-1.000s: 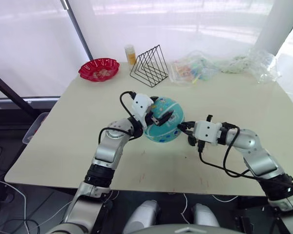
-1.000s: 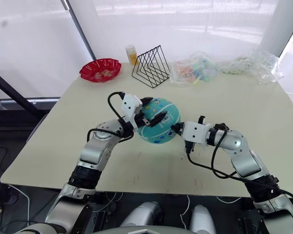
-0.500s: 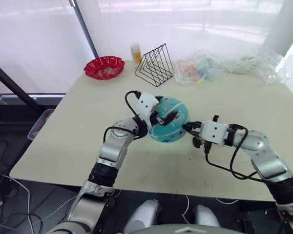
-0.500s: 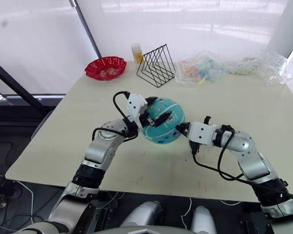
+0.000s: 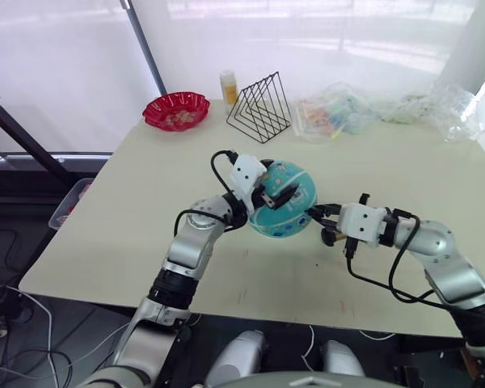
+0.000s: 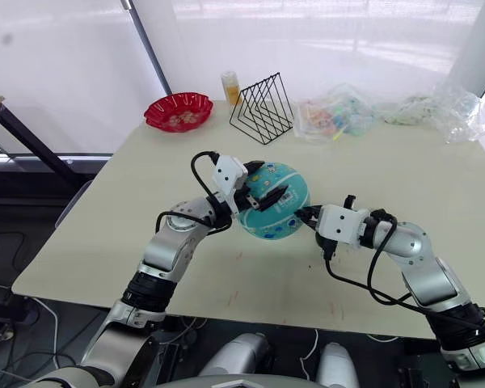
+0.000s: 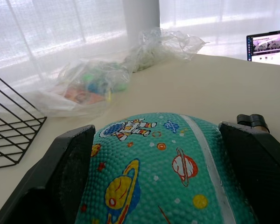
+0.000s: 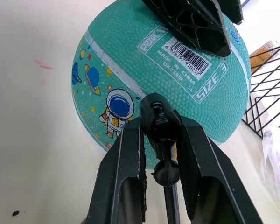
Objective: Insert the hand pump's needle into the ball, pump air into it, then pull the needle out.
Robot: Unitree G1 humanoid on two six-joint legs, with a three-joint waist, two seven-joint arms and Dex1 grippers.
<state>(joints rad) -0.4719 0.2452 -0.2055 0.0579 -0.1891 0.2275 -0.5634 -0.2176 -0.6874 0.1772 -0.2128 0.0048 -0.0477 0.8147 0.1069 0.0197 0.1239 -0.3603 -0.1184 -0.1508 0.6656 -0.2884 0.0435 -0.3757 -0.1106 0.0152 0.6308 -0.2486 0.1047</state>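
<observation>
Closest in, the right gripper (image 8: 159, 140) is clamped on the black end fitting of the hand pump's hose (image 8: 158, 122), which points straight at the ball (image 8: 130, 74) with its tip just beside or touching the rubber; the needle itself is too thin to make out, and I cannot tell whether it is still in. Compared with a second ago, the head camera has swung, so most of the apparent shift is the view, not the things. The right gripper keeps its place against the ball's right side, and the ball has not rolled. The left gripper (image 5: 268, 188) stays closed around the ball, one finger (image 7: 67, 172) on each flank, pinning it near the middle of the table (image 5: 129, 202). My judgement: pumping is over, and the needle is about to be pulled out or is coming out. Farther back stand the wire rack (image 5: 259, 107) and the red dish (image 5: 176, 110), well apart from the work
</observation>
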